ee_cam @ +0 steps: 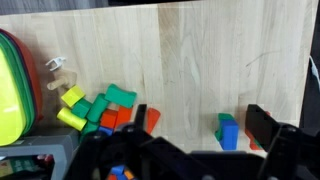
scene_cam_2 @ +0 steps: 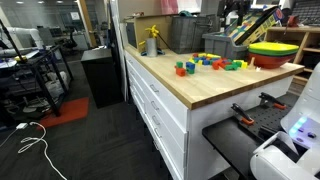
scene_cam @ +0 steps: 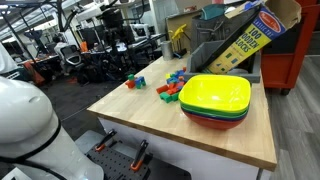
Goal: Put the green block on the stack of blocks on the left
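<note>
In the wrist view my gripper [ee_cam: 200, 125] is open and empty, high above the wooden table [ee_cam: 200, 50]. The stack of blocks [ee_cam: 231, 133] lies between the fingertips towards the right finger: a blue block with a small green piece touching its far side and red partly hidden behind the right finger. A green block [ee_cam: 121, 97] lies at the edge of the loose jumble [ee_cam: 95, 112], left of my left finger. The stack also shows in both exterior views [scene_cam: 135, 81] [scene_cam_2: 184, 68]. The gripper is in view in both exterior views.
A pile of nested bowls, yellow-green on top [scene_cam: 215, 97] [scene_cam_2: 275, 50] [ee_cam: 10, 90], stands beside the jumble [scene_cam: 175, 86] [scene_cam_2: 222, 63]. A block box [scene_cam: 245, 40] and a grey bin stand at the back. The table edge [scene_cam: 180, 140] is near the robot base.
</note>
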